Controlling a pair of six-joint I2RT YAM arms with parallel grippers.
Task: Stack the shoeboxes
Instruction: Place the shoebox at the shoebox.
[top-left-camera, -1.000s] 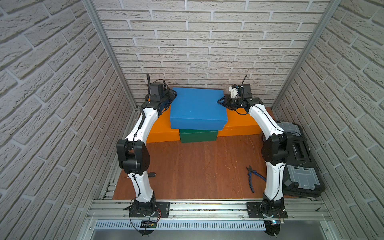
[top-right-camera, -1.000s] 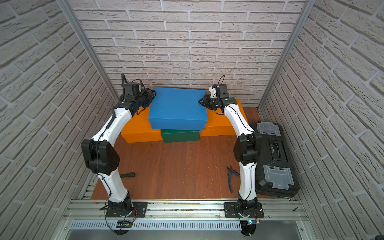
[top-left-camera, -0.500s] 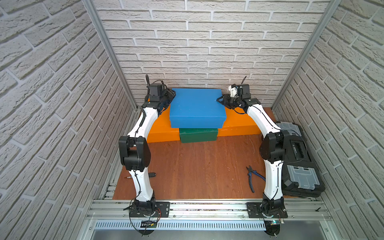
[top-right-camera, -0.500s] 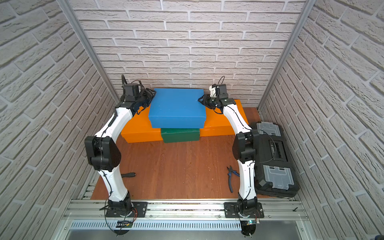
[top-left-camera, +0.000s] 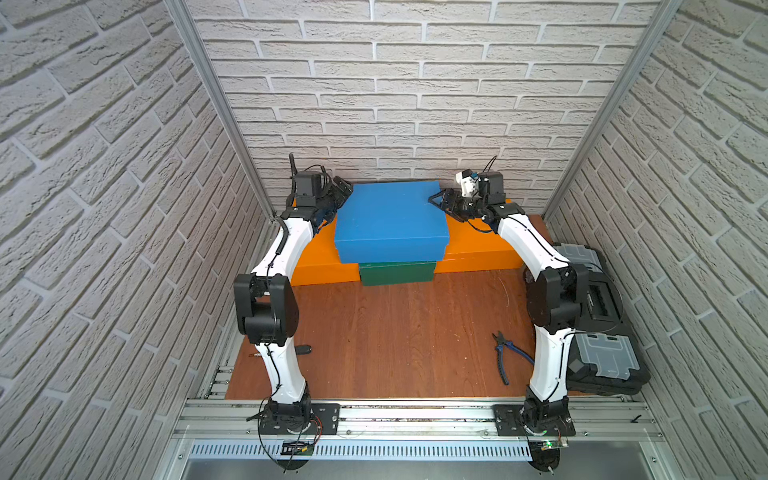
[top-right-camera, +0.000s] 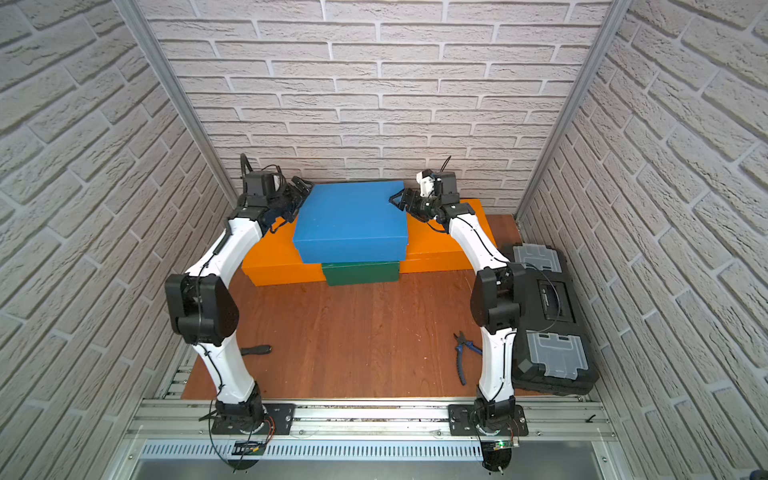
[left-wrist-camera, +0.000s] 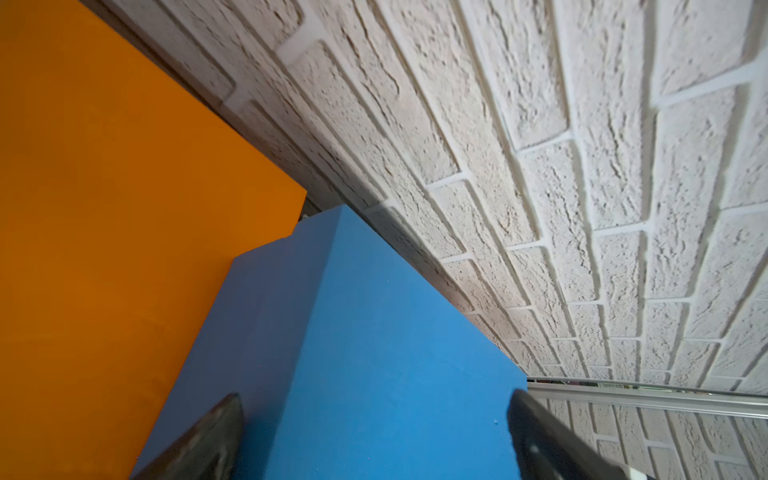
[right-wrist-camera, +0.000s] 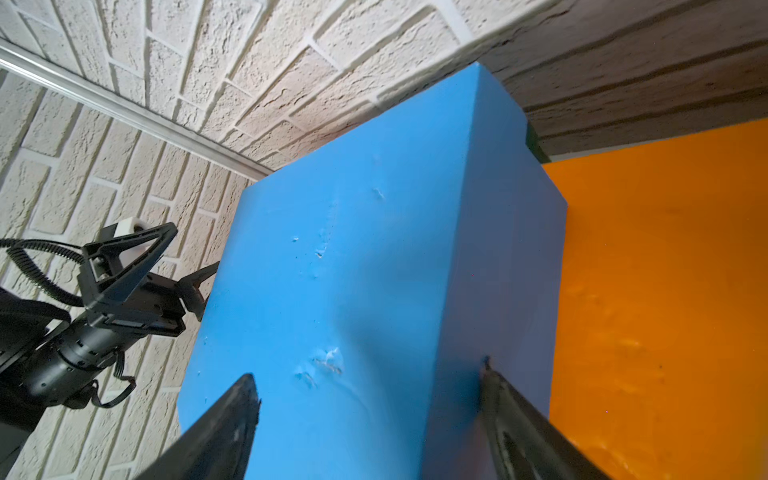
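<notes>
Placement seemed done: blue box (top-left-camera: 390, 220) sat on green box (top-left-camera: 397, 273), left tool (top-left-camera: 344, 190) and right tool (top-left-camera: 436, 199) open; we judged retreat due.

A black tool case (top-right-camera: 552, 291) with grey lid panels sits at the wooden tabletop's (top-left-camera: 395, 332) right edge; blue-handled pliers (top-left-camera: 505, 353) lie near it, a black-handled screwdriver (top-right-camera: 255, 350) by the left edge; white brick-pattern walls (top-left-camera: 395, 104) stand on three sides
</notes>
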